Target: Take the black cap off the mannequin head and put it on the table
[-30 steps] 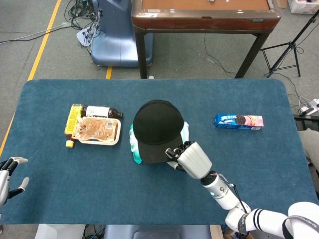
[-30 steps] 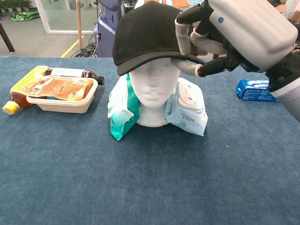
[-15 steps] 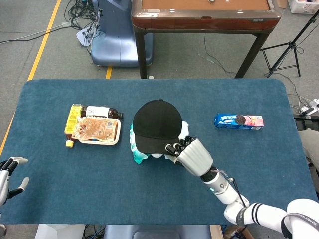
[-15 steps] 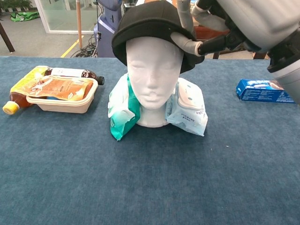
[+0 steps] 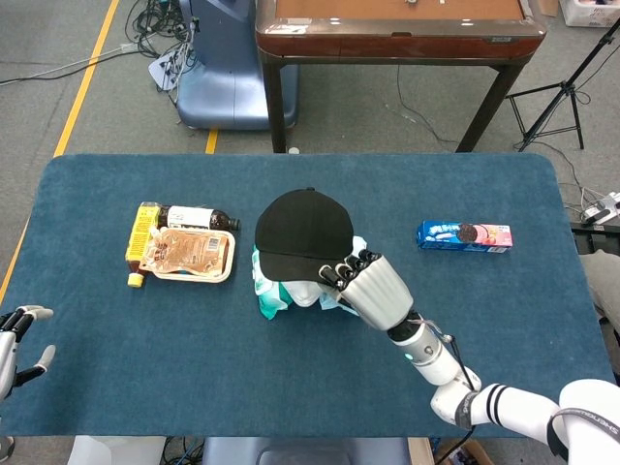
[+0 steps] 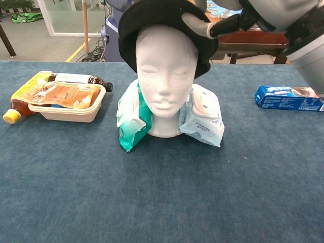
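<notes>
- Black cap (image 5: 302,232): sits tilted back on the mannequin head (image 6: 166,76), brim raised clear of the forehead so the whole white face shows in the chest view; the brim edge lies between the fingers (image 5: 347,269) of the right hand (image 5: 373,289).
- Right hand: fingers curled around the cap's brim, one finger under the edge and the rest over it in the chest view; the cap is held, not yet free of the head.
- Left hand (image 5: 17,334): at the near-left edge of the worktop (image 5: 504,320), well apart from the cap; fingers spread, holding nothing.
- Mannequin head: white, upright, directly beneath the right fingers, standing on the blue worktop.
- Wet-wipe packs (image 6: 202,119): one green and white, one pale blue, leaning against the neck on either side, below the right fingers.
- Food tray (image 6: 66,104): white, with an orange pouch lying on it, well to the left of the right fingers.
- Bottle (image 5: 199,217): dark, lying on its side just behind the tray.
- Yellow-capped bottle (image 6: 12,109): lying along the tray's outer side.
- Biscuit pack (image 5: 464,235): blue, lying flat, to the right of the fingers and apart from them.
</notes>
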Controlling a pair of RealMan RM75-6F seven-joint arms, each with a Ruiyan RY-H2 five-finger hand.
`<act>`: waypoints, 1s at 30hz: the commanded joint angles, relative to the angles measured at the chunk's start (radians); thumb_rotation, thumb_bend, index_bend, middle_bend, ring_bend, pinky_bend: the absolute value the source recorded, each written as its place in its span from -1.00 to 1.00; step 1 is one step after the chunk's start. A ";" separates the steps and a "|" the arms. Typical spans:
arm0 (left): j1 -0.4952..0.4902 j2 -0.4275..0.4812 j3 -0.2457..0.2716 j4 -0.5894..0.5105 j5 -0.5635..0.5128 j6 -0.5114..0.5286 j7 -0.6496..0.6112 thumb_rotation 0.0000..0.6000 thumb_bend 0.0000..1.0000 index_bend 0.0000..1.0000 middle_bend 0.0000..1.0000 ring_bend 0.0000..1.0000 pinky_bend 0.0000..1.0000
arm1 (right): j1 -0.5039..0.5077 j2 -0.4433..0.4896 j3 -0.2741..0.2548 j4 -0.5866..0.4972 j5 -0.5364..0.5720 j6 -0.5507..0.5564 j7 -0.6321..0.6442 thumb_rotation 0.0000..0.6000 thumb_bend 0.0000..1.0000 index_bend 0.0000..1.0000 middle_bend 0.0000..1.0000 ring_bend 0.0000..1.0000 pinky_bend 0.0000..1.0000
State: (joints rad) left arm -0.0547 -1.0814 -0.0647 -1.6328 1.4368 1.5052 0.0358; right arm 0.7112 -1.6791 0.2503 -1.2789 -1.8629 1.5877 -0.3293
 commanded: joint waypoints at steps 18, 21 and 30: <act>0.007 0.004 0.004 -0.001 0.010 0.011 -0.008 1.00 -0.41 -0.36 -0.42 -0.44 0.17 | 0.075 0.021 0.103 0.050 0.098 -0.042 -0.029 1.00 -0.29 0.42 1.00 0.89 1.00; 0.009 0.005 0.004 -0.001 0.013 0.015 -0.010 1.00 -0.41 -0.36 -0.42 -0.44 0.17 | 0.084 0.026 0.119 0.067 0.120 -0.045 -0.020 1.00 -0.29 0.42 1.00 0.89 1.00; 0.010 0.004 0.004 0.001 0.011 0.016 -0.010 1.00 -0.41 -0.36 -0.42 -0.44 0.17 | 0.045 0.094 0.122 0.066 0.147 0.009 -0.022 1.00 -0.29 0.42 1.00 0.89 1.00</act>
State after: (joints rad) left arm -0.0442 -1.0767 -0.0608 -1.6321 1.4483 1.5212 0.0257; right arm 0.7699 -1.6003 0.3763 -1.2044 -1.7181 1.5824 -0.3509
